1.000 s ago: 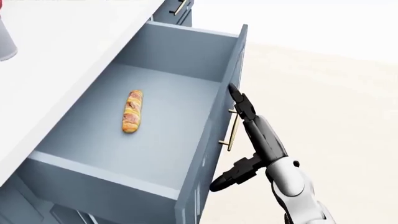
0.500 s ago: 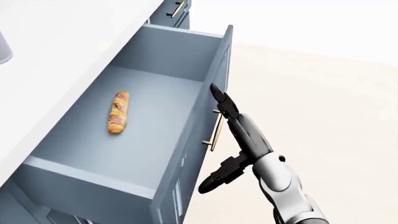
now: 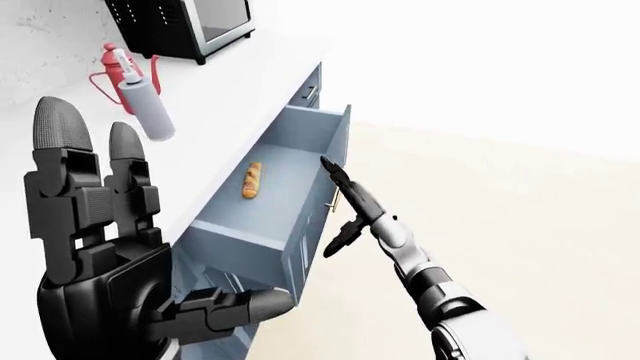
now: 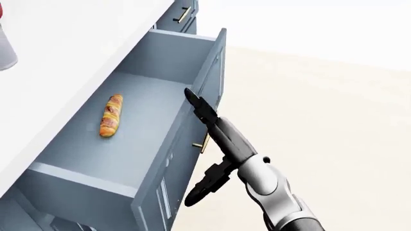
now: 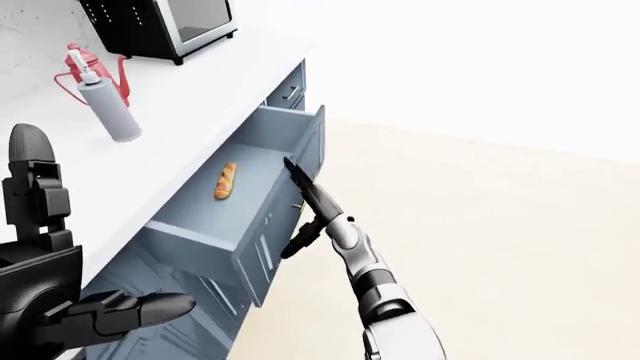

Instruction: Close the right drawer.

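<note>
Pressing boxy grey drawer [image 4: 192, 82], black right hand [image 4: 204, 113] splayed.

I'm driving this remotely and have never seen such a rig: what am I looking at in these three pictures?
All three come from cameras on a simulated humanoid's head, looking over its arms. The right hand reaches out with open fingers against the face of the open drawer, beside its handle; it holds nothing. The left hand is raised close to the left-eye camera, open and empty. A bread roll lies in the drawer. On the white counter stand a squeeze bottle, a red kettle and a black oven.
</note>
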